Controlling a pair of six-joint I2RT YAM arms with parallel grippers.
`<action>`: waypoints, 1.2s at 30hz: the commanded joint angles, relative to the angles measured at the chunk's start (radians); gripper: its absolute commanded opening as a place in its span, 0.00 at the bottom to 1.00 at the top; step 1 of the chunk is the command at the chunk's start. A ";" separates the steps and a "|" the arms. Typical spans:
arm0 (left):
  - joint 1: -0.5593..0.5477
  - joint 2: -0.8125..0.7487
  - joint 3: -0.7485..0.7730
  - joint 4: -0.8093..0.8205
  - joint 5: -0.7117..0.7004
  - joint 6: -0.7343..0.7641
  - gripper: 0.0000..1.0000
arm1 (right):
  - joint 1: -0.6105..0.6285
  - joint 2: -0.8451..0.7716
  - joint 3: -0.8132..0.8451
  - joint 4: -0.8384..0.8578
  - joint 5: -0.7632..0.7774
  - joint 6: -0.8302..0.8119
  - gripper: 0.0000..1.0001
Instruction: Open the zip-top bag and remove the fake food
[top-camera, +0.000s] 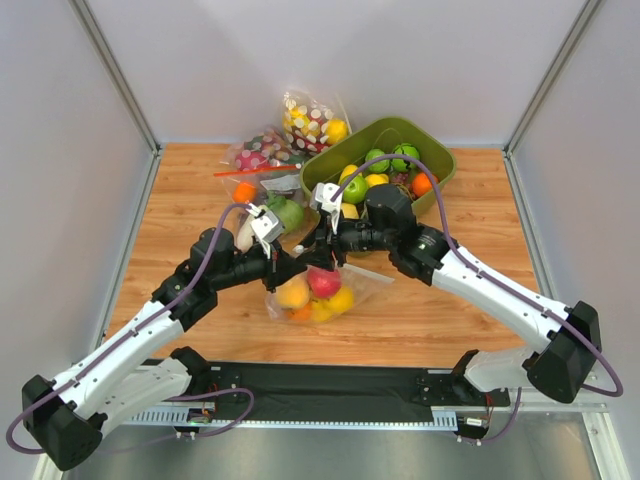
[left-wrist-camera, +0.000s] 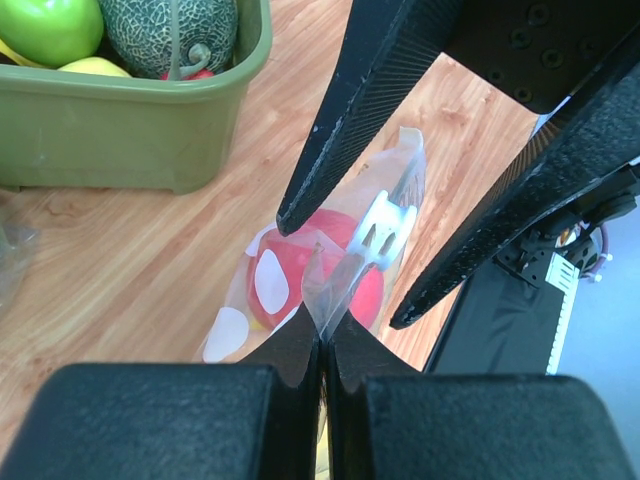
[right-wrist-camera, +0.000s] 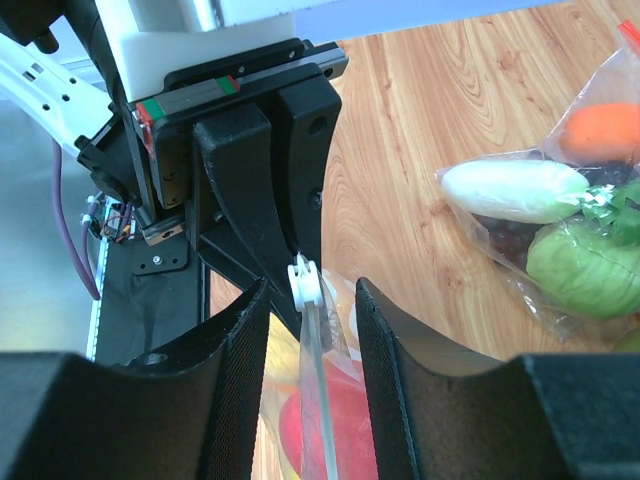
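L gripper (left-wrist-camera: 322, 338), black fingers pinched together on top edge of the clear polka-dot zip-top bag (left-wrist-camera: 262, 285), mid-table, w/ glossy red, orange and yellow plastic fruits (top-camera: 318, 293) inside. R gripper (right-wrist-camera: 308, 300) jaws apart, straddling the white zip tab (right-wrist-camera: 304, 283). Risk: R closes off-tab, thin film slips, bag won't open.

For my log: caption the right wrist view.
Open right gripper straddles slider of zip-top bag pinched by left gripper.
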 joint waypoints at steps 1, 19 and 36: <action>-0.002 0.006 0.044 -0.001 0.025 0.019 0.00 | 0.004 -0.029 0.043 0.029 -0.008 -0.006 0.42; 0.000 0.009 0.044 -0.005 0.031 0.018 0.00 | 0.002 -0.038 0.014 0.081 -0.041 -0.003 0.19; 0.000 -0.057 0.065 -0.016 -0.033 0.015 0.00 | 0.004 -0.048 -0.061 0.021 0.008 -0.038 0.00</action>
